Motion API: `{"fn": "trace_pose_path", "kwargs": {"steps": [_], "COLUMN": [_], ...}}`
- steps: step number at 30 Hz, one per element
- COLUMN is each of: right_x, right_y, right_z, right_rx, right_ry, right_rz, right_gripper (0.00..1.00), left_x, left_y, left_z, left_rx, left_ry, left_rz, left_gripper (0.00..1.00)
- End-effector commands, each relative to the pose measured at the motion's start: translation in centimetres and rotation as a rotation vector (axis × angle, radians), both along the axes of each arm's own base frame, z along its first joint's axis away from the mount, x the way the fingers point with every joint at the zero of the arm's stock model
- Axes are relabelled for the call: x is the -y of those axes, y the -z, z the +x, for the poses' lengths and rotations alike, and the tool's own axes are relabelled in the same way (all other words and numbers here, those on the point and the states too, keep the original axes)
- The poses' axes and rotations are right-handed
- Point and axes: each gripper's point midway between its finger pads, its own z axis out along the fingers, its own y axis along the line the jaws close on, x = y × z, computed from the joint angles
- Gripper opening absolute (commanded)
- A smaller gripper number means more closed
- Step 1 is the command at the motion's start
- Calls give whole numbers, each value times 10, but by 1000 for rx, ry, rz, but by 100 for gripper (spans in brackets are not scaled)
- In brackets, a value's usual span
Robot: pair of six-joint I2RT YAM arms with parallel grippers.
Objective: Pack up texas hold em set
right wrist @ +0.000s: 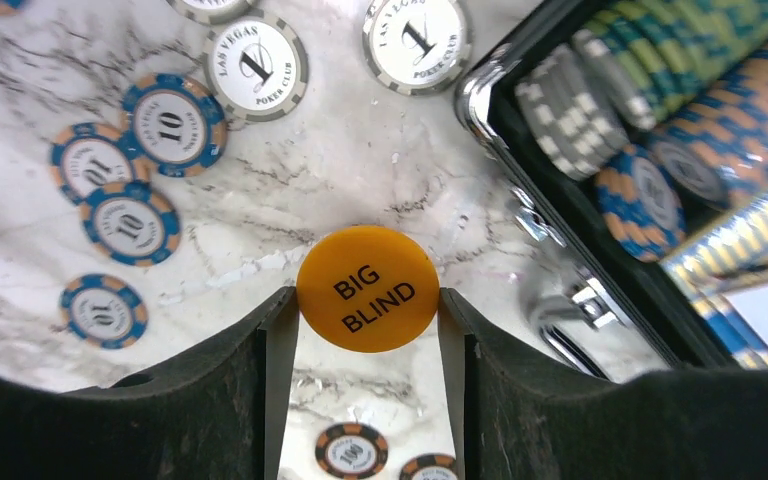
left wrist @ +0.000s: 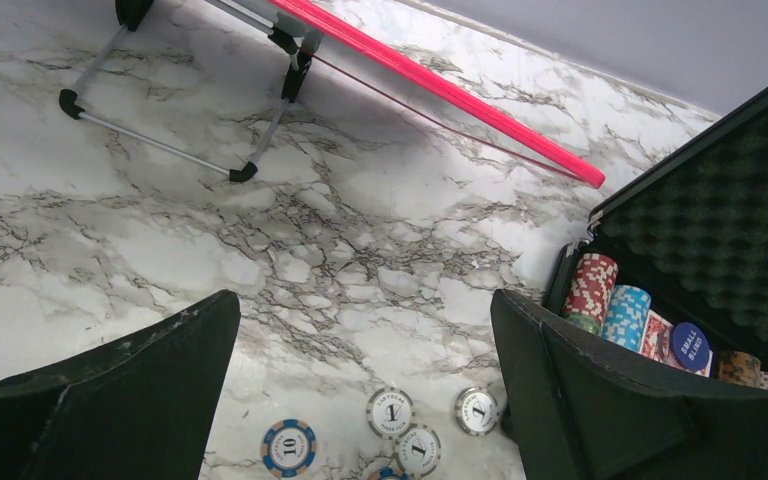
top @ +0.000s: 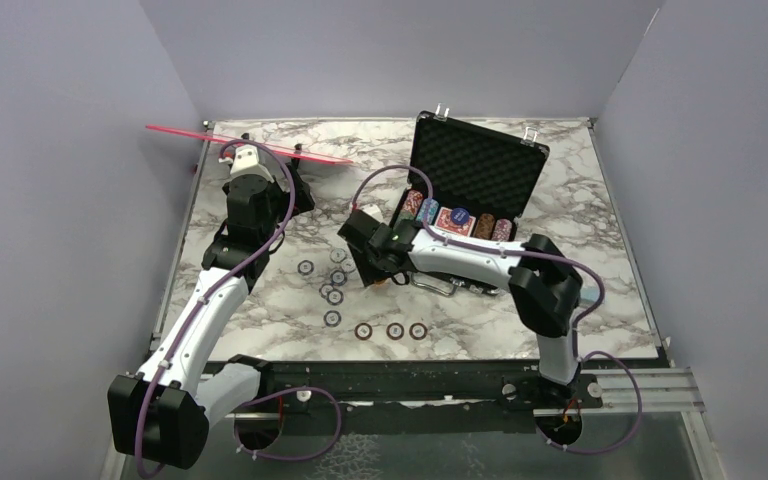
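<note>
The texas hold em set's black case (top: 475, 170) stands open at the back right, foam lid up, with rows of chips (top: 457, 222) and card decks inside. My right gripper (right wrist: 367, 310) is shut on an orange round BIG BLIND button (right wrist: 367, 288), pinched by its edges just left of the case's chrome front rim (right wrist: 480, 95). In the top view the right gripper (top: 368, 262) sits at the case's front left corner. My left gripper (left wrist: 365, 380) hangs open over bare marble at the back left (top: 295, 190), nothing between its fingers (left wrist: 130, 400).
Several loose chips (top: 335, 290) lie mid-table: blue 10s (right wrist: 174, 122), white 1s (right wrist: 256, 65), and three more (top: 395, 330) nearer the front. A pink strip on wire legs (left wrist: 440, 85) stands at the back left. A case latch (right wrist: 570, 300) is right of the button.
</note>
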Motion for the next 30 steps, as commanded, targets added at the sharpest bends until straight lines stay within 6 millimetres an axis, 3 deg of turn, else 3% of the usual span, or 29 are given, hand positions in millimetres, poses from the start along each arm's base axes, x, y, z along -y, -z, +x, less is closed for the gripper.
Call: {"fn": "trace_pose_path", "kwargs": {"steps": [1,5,12,18,22,30], "right_x": [8,33,95,147,161,157], "right_y": [-47,-57,-64,-59,-51,-31], "right_z": [14,20,41,58,63,63], "right_rx": [125,167,212,217,199,154], "right_ry": [69,137,279,400,422,404], "right_rz": [92,73,61,45,41,25], "right_gripper": [54,55,55,56,56,56], "left_x": [-1,-2,-1,-1,-1,-1], "left_y": [-5,-3,-3,-2,-1,0], "left_z": [-2,-2,-2,-2,-1,-1], "left_rx": [15,12,11,9,7,4], "left_ry": [3,1,2,3,3,2], "left_rz": [0,1,0,-2,-1,0], "left_gripper": [99,99,99,99,99,99]}}
